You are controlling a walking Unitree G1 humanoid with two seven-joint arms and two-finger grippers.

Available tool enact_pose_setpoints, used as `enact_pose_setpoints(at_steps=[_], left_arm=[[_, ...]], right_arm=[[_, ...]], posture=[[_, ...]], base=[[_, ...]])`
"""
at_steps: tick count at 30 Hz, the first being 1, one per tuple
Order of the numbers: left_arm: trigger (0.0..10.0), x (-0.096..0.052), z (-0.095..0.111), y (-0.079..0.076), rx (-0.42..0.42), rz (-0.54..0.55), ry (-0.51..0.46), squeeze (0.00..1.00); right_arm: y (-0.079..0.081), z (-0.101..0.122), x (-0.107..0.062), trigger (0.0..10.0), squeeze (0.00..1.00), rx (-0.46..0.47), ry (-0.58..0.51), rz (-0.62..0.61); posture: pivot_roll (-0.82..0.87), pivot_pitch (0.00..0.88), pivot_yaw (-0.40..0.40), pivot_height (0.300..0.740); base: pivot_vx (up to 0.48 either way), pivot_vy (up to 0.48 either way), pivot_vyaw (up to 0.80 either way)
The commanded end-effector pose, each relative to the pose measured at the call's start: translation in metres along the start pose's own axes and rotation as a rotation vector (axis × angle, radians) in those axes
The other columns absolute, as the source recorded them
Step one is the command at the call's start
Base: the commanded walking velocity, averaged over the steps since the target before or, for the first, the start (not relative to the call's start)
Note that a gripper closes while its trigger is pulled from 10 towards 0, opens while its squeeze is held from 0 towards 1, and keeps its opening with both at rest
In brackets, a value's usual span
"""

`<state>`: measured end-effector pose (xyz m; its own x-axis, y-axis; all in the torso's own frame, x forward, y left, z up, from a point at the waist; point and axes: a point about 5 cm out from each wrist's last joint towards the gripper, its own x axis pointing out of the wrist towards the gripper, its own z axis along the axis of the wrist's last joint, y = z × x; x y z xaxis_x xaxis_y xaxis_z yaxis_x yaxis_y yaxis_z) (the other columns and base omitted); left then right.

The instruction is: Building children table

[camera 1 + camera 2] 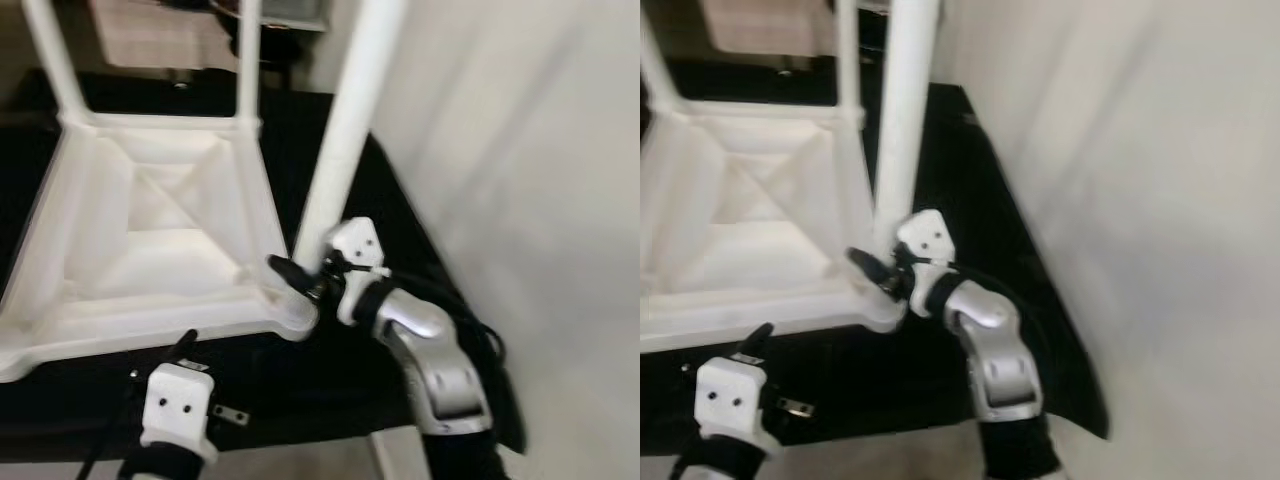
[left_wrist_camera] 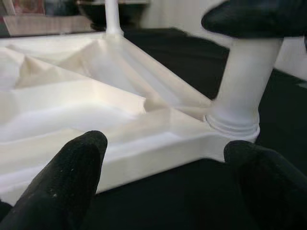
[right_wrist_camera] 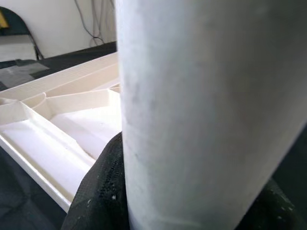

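Jaws of the left gripper (image 1: pixel 188 345) hung released nearest the robot, just short of the upturned tabletop (image 1: pixel 150 230) edge, touching nothing. Beyond them, the right gripper (image 1: pixel 300 275) had its jaws clenched round the white leg (image 1: pixel 345 130) low down, just above the corner socket (image 2: pixel 233 125) where that leg met the tabletop, all resting on a black cloth (image 1: pixel 300 380). Farther off stood two more legs (image 1: pixel 250 60). To seat it well, the leg probably needed to be kept plumb and pressed straight down while the free gripper steadied the tabletop rim.
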<state>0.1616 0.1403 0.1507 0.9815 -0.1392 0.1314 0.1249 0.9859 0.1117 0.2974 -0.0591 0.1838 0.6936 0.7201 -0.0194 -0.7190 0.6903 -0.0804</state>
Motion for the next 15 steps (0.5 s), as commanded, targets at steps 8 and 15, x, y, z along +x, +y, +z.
enact_pose_setpoints(at_steps=[8, 15], left_arm=[[10.0, 0.003, -0.006, -0.005, -0.012, -0.014, 0.012, 0.00], [10.0, 0.005, -0.007, -0.006, -0.018, -0.014, 0.006, 0.00]], right_arm=[[0.000, -0.036, 0.005, 10.0, 0.04, 0.008, 0.225, 0.193], [0.000, -0.002, 0.016, 10.0, 1.00, 0.068, 0.068, 0.559]], posture=[[0.02, 0.126, -0.204, 0.740], [0.03, 0.119, -0.211, 0.740]], base=[[0.000, 0.000, 0.00], [0.000, 0.000, 0.00]])
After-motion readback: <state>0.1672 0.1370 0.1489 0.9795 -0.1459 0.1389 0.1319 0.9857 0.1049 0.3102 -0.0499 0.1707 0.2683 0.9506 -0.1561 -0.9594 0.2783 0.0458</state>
